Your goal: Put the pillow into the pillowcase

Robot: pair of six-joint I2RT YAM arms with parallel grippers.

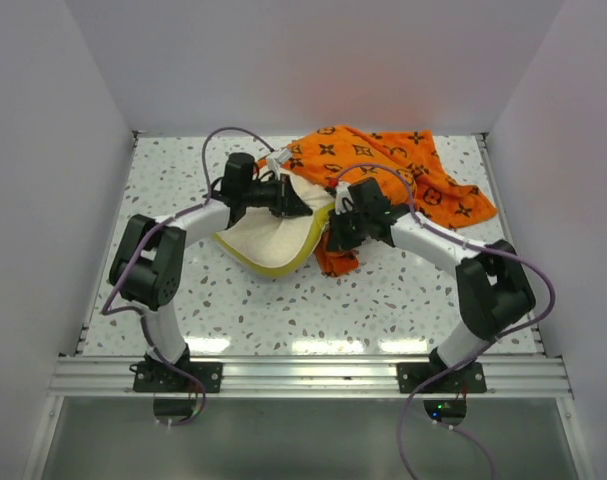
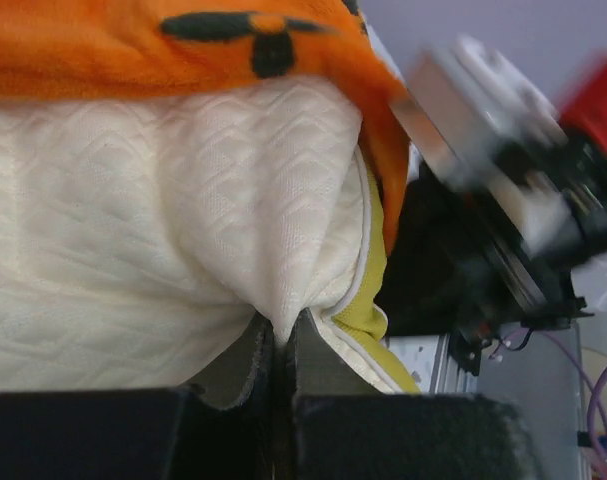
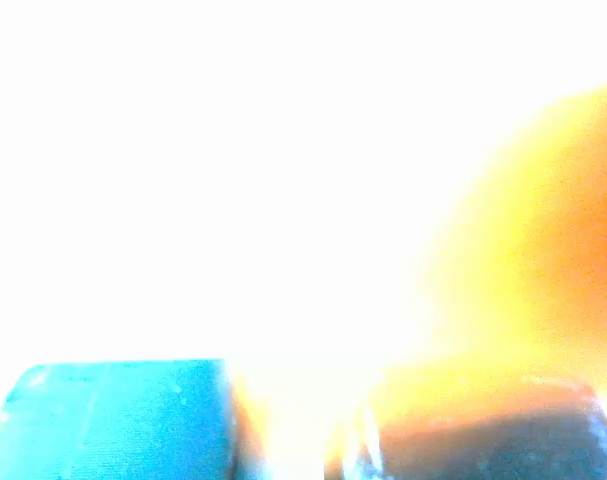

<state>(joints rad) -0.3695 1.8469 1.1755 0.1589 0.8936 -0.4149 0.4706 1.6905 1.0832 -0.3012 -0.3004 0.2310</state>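
Two end effectors, both closed. The left end effector (image 2: 280, 340) pinches a fold of the pillow (image 2: 133, 250). The right end effector (image 1: 338, 235) sits at the pillowcase (image 1: 383, 160) edge, grip unclear, wrist view washed out. Pillow lies mid-desk (image 1: 283, 310), far edge under the orange pillowcase.

A speckled white tabletop (image 1: 283, 300) sits inside a plain white enclosure, with a back wall (image 1: 313, 60), a left wall (image 1: 43, 200) and a right wall (image 1: 583, 150) meeting its edges. An aluminium rail (image 1: 313, 375) runs along the near edge, above a dull grey panel (image 1: 303, 440). Pale patches of reflected light (image 1: 318, 346) lie on the tabletop just behind the rail.
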